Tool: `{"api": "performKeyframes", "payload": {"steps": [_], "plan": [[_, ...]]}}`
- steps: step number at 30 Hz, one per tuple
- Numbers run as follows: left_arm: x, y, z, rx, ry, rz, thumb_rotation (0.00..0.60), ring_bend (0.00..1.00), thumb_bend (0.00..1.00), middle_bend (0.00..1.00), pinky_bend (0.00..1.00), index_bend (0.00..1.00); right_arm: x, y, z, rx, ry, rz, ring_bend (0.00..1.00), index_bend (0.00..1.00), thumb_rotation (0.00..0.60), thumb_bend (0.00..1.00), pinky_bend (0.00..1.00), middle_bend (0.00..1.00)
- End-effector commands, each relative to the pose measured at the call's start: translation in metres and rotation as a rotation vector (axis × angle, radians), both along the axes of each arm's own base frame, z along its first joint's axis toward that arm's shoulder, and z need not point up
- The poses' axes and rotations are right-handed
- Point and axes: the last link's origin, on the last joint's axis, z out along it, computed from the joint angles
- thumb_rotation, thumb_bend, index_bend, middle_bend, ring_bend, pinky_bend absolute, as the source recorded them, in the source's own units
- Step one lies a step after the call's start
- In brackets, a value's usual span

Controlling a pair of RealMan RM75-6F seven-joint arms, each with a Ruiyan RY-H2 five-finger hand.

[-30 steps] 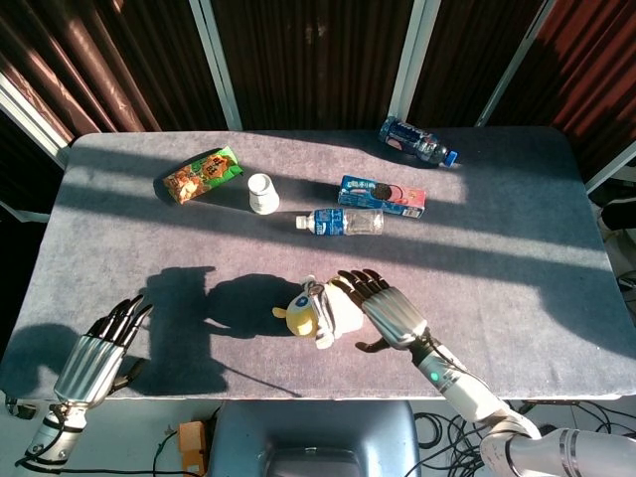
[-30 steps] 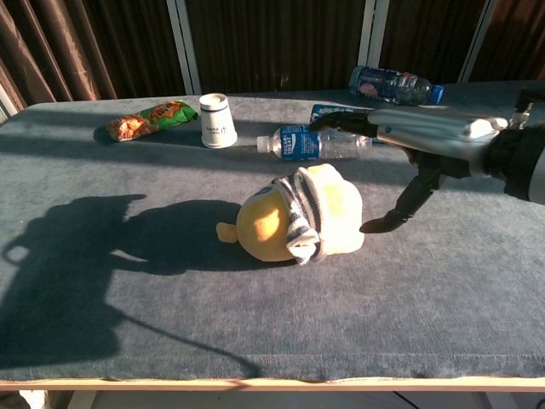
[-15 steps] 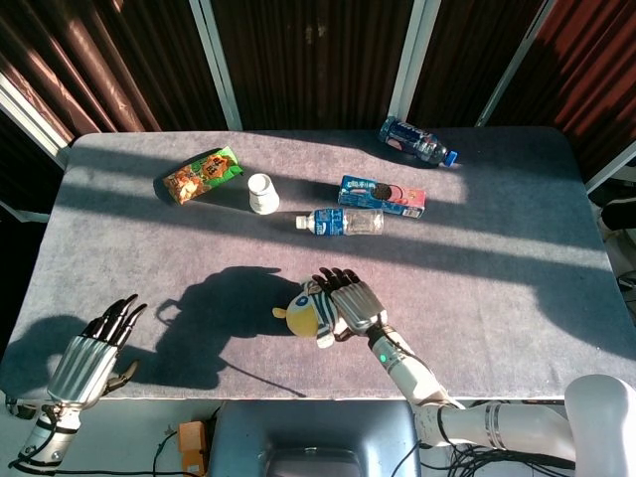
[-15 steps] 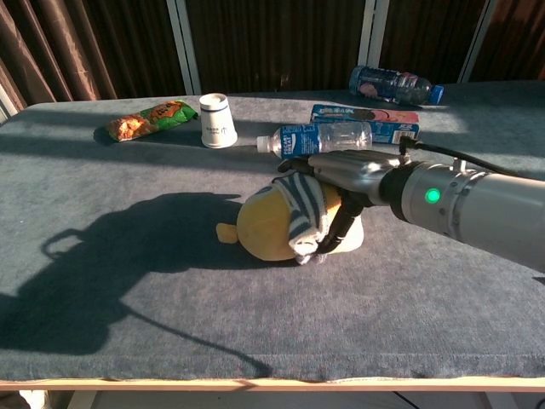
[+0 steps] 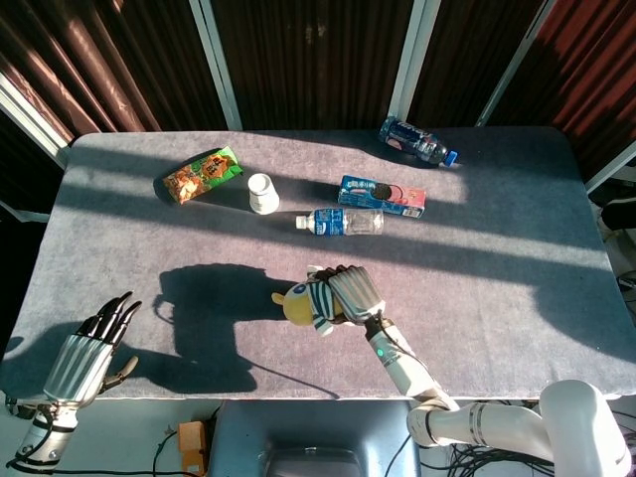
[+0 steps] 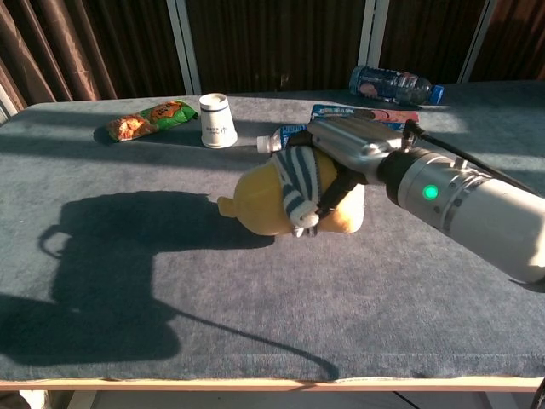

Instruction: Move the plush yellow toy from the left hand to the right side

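Observation:
The yellow plush toy [image 5: 304, 304] [image 6: 271, 198], with a striped scarf and a cream back, hangs a little above the grey table, near its front middle. My right hand [image 5: 354, 292] [image 6: 345, 153] grips it from above and behind, fingers curled over the scarf and body. My left hand [image 5: 91, 348] hovers at the table's front left corner, holding nothing, its fingers straight and apart; the chest view does not show it.
A clear water bottle [image 5: 341, 221] [image 6: 277, 139] lies just behind the toy, a blue snack box [image 5: 383, 195] [image 6: 368, 115] behind that. A white paper cup [image 5: 260, 193] [image 6: 217, 120] and a green snack bag [image 5: 202, 174] [image 6: 151, 118] sit far left, another bottle [image 5: 416, 141] [image 6: 393, 85] far right.
My right hand came in from the right, closed over the plush toy and lifted it off the table. The left hand stayed at the front left corner.

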Motion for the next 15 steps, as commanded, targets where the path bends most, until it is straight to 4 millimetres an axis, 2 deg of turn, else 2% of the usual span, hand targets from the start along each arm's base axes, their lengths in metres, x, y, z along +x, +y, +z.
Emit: {"api": "performKeyframes", "payload": {"steps": [1, 5, 8, 12, 14, 15], "plan": [[0.001, -0.001, -0.002, 0.001, 0.009, -0.005, 0.600, 0.10, 0.28, 0.00, 0.34, 0.00, -0.025, 0.012, 0.033, -0.106, 0.030, 0.044, 0.69, 0.85, 0.600, 0.11, 0.86, 0.67], [0.002, -0.003, -0.004, -0.007, 0.016, -0.012, 0.600, 0.10, 0.28, 0.00, 0.34, 0.00, -0.059, 0.022, 0.079, -0.235, 0.068, 0.011, 0.69, 0.85, 0.600, 0.11, 0.86, 0.67], [0.003, -0.004, -0.005, -0.010, 0.023, -0.010, 0.600, 0.10, 0.28, 0.00, 0.34, 0.00, -0.086, 0.021, 0.100, -0.286, 0.071, -0.019, 0.68, 0.84, 0.600, 0.11, 0.86, 0.67], [0.003, -0.003, -0.007, -0.009, 0.035, -0.002, 0.600, 0.10, 0.28, 0.00, 0.35, 0.00, -0.120, 0.017, 0.115, -0.273, 0.062, -0.081, 0.63, 0.78, 0.600, 0.11, 0.83, 0.67], [0.002, -0.003, -0.007, -0.006, 0.039, 0.004, 0.600, 0.10, 0.28, 0.00, 0.35, 0.00, -0.137, 0.015, 0.118, -0.237, 0.059, -0.106, 0.59, 0.72, 0.600, 0.11, 0.78, 0.64], [0.002, -0.003, -0.008, -0.005, 0.039, 0.007, 0.600, 0.10, 0.28, 0.00, 0.35, 0.00, -0.144, 0.015, 0.119, -0.217, 0.062, -0.115, 0.54, 0.66, 0.600, 0.11, 0.73, 0.60]]}}
